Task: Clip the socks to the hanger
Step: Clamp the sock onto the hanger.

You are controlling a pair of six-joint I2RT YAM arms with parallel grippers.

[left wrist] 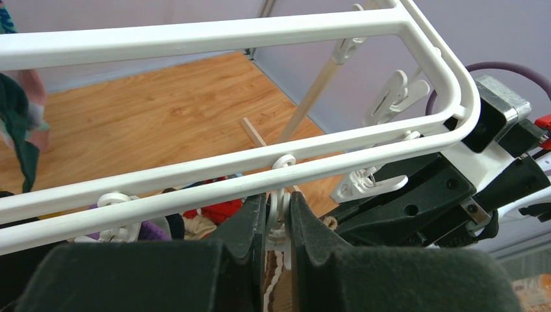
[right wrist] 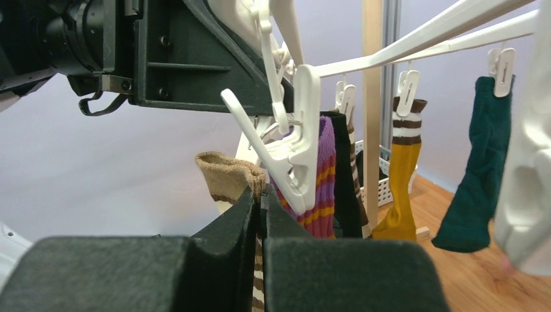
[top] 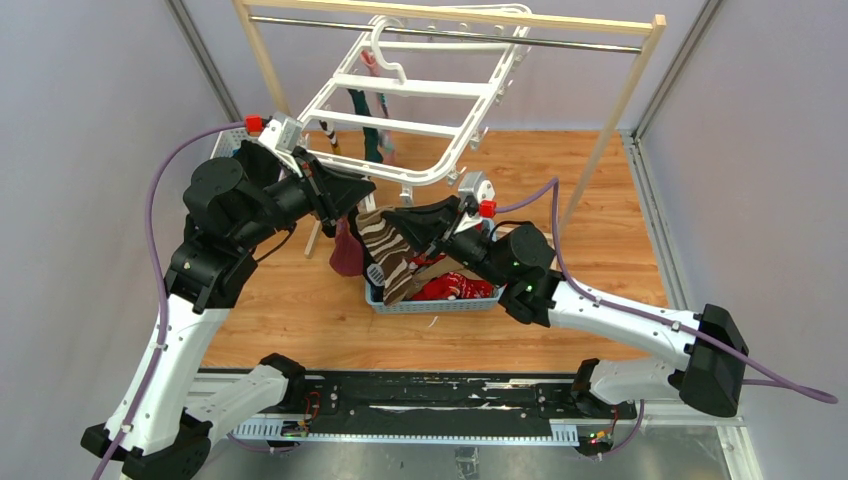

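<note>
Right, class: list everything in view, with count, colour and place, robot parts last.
hanger: one, white, on the rail.
rack: one, wooden, at the back.
hung socks: at least four, purple-striped, black, mustard, green, clipped to hanger.
striped sock: one, brown-cream, in right gripper.
clip: one, white, in left gripper.
basket: one, pale blue, on table, red socks inside.
left gripper: one, black, shut on clip.
right gripper: one, black, shut on striped sock.
</note>
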